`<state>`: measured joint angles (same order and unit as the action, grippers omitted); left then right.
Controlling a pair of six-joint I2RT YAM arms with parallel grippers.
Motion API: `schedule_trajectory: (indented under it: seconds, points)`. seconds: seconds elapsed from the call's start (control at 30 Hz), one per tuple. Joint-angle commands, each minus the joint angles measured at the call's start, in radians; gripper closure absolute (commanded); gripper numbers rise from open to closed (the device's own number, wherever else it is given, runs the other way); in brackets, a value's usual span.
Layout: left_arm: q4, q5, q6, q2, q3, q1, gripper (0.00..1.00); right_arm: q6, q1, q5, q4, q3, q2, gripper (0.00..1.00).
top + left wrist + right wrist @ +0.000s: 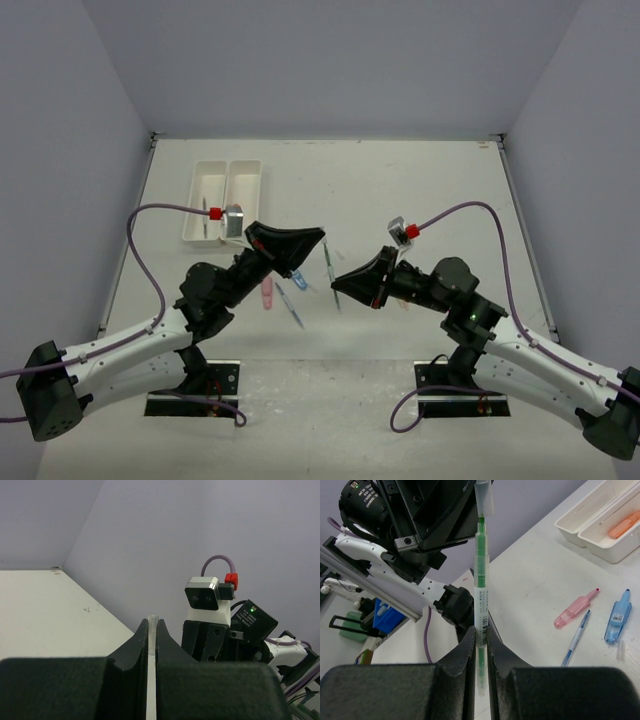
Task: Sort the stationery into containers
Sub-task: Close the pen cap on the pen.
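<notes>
A green pen (481,575) is held in the air between both grippers. My right gripper (481,632) is shut on its labelled barrel. My left gripper (153,622) is shut on its clear cap (484,500), whose tip (153,620) shows between the jaws. In the top view the green pen spans from the left gripper (318,237) to the right gripper (338,284). The two joined white trays (215,168) stand at the far left. One tray (590,537) holds an orange piece (623,524).
On the table under the grippers lie a pink piece (576,611), a blue piece (617,617) and a blue pen (576,639); they also show in the top view as pink (267,292), blue (299,280) and pen (290,303). A thin dark pen (205,215) lies in the left tray.
</notes>
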<state>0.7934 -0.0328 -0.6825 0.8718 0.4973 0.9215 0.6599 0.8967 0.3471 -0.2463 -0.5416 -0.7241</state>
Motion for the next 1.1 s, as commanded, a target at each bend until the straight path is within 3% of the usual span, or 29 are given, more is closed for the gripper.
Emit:
schedule_trajectory:
  seconds: [0.0,0.67,1.07]
  points:
    - [0.053,0.021,-0.013,0.009,0.007,-0.001,1.0,-0.028,0.007,-0.046,-0.002,-0.052,0.015,1.0]
    - [0.134,0.091,-0.169,0.089,-0.06,-0.001,1.0,-0.118,0.007,-0.137,-0.066,-0.115,0.011,1.0]
    - [0.058,0.127,-0.135,0.113,-0.036,-0.001,1.0,-0.159,0.007,-0.131,-0.081,-0.172,-0.05,1.0]
